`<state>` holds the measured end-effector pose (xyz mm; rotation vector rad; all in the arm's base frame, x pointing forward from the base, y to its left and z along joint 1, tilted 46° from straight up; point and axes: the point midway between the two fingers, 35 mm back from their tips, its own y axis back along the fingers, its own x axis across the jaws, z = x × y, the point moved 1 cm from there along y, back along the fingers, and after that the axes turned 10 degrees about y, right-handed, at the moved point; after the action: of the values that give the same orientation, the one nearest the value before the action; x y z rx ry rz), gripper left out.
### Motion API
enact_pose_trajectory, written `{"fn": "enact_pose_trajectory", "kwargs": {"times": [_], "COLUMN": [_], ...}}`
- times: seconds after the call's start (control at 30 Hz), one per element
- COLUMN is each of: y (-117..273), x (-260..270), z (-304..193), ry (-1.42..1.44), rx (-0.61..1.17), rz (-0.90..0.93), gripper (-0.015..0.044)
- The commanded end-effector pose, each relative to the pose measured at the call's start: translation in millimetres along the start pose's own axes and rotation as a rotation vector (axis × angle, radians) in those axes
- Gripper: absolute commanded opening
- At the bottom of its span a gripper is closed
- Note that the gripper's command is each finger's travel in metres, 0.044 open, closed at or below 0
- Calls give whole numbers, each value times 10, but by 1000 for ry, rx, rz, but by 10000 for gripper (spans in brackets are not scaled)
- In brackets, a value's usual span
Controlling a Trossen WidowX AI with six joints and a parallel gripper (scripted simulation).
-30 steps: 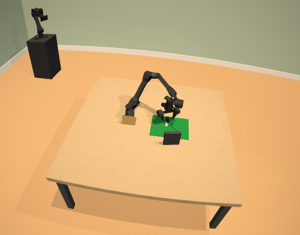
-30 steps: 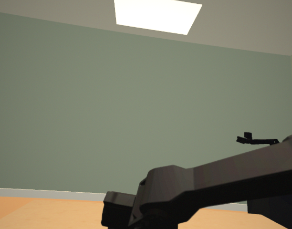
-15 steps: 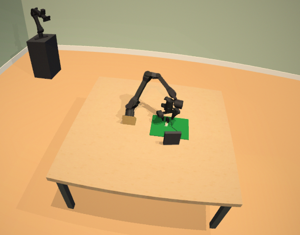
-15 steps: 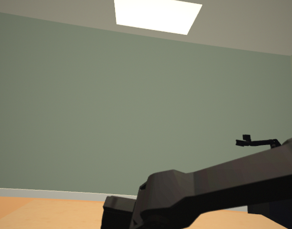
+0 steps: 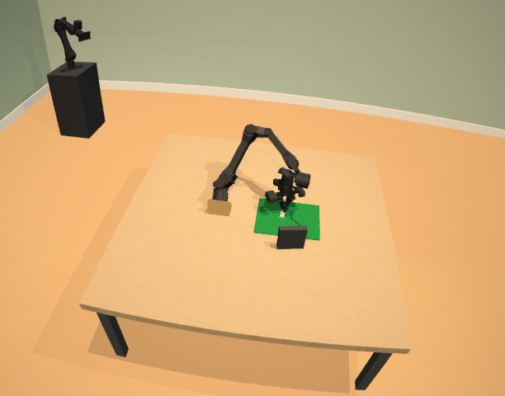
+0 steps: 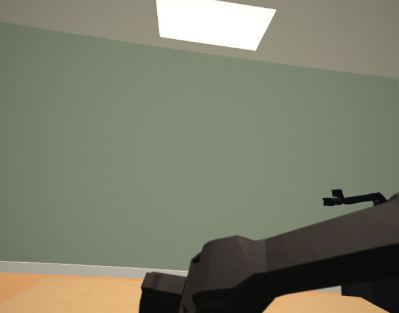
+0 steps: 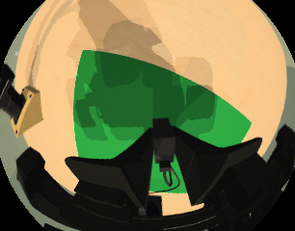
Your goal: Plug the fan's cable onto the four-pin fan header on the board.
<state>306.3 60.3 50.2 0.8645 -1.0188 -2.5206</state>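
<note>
My gripper (image 5: 284, 209) (image 7: 161, 130) is shut on the fan cable's dark plug (image 7: 164, 148), low over the green board (image 5: 311, 216) (image 7: 89, 141). The plug sits between the fingertips in the wrist view; its lower end and any gap to the board are hidden. A thin black cable (image 7: 178, 184) loops from the plug toward the dark square fan (image 5: 291, 238) (image 7: 154, 206), which stands at the board's front edge. The small whitish header (image 5: 281, 214) shows just in front of the fingertips in the top view; in the wrist view it is hidden behind the gripper.
A tan block (image 5: 219, 208) (image 7: 32, 113) is at the arm's base, left of the board. The board lies on the wooden table (image 5: 227, 276). Another arm (image 5: 68, 44) stands on a dark pedestal (image 5: 75, 102) far behind. The exterior view shows mostly wall and arm links.
</note>
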Motion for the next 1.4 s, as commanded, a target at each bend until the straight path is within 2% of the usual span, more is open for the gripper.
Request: {"fn": "enact_pose_trajectory", "kwargs": {"times": [0.0, 0.17, 0.37, 0.97, 1.37], "y": [28, 500, 489, 479, 469], "x": [-2, 2, 13, 277, 288], "z": [-3, -8, -28, -338, -349], "ry": [0, -8, -30, -636, -659], "rx": [0, -5, -5, -3, -3], "rz": [0, 1, 2, 4, 4], "gripper": [0, 0, 0, 0, 0]}}
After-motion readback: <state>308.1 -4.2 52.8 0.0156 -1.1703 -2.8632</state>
